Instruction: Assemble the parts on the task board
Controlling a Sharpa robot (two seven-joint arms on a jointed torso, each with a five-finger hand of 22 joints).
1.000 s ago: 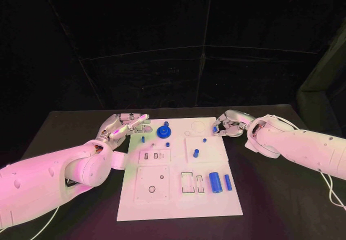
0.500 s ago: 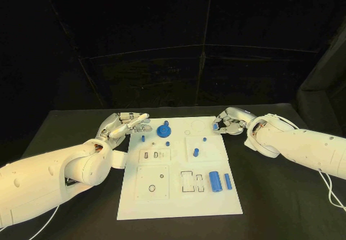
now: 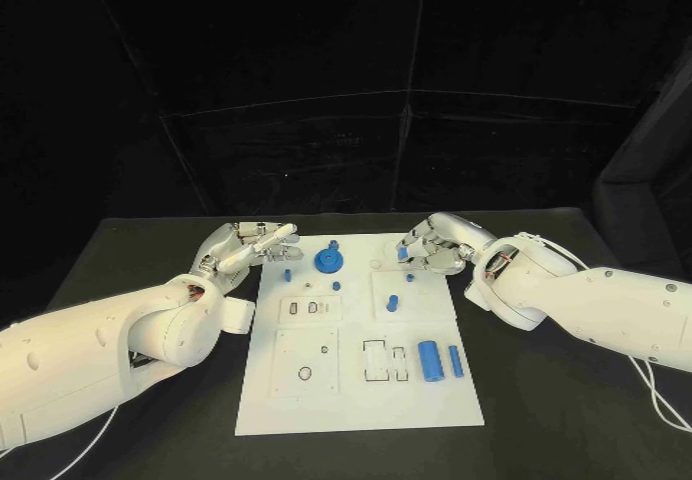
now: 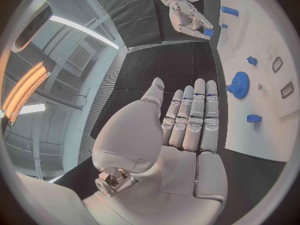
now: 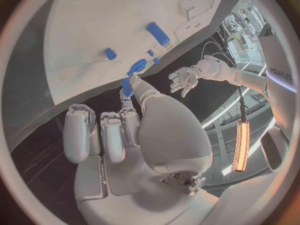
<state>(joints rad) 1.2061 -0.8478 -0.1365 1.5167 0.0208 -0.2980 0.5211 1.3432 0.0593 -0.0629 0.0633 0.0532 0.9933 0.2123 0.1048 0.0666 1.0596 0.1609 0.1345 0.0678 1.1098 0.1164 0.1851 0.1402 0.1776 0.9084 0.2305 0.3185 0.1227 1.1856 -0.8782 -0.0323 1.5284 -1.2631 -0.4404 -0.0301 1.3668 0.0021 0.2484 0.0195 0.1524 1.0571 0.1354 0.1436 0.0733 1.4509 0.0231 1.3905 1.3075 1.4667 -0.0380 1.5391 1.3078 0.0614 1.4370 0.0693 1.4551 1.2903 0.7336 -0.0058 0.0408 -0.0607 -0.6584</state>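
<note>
Room: black curtains hang behind the counter; the backdrop is dark all round.
Counter: black surface, carrying the board at its middle.
Task board: white plate, long side running from the near edge toward the far edge of the counter; recessed slots and cut-outs across its face.
Right hand: over the board's far right corner, fingers curled in, pinching a small blue part between thumb and a finger; the right wrist view shows the same piece at the fingertips.
Left hand: released, fingers straight and together, held just off the board's far left corner, grasping nothing; the left wrist view shows an empty palm.
Blue gear: seated on the board's far half, left of centre.
Large blue cylinder: lying near the board's right edge, nearer half.
Slim blue cylinder: just beside the large one, toward the right edge.
Small blue pegs: several stand around the gear and mid-board, one at.
</note>
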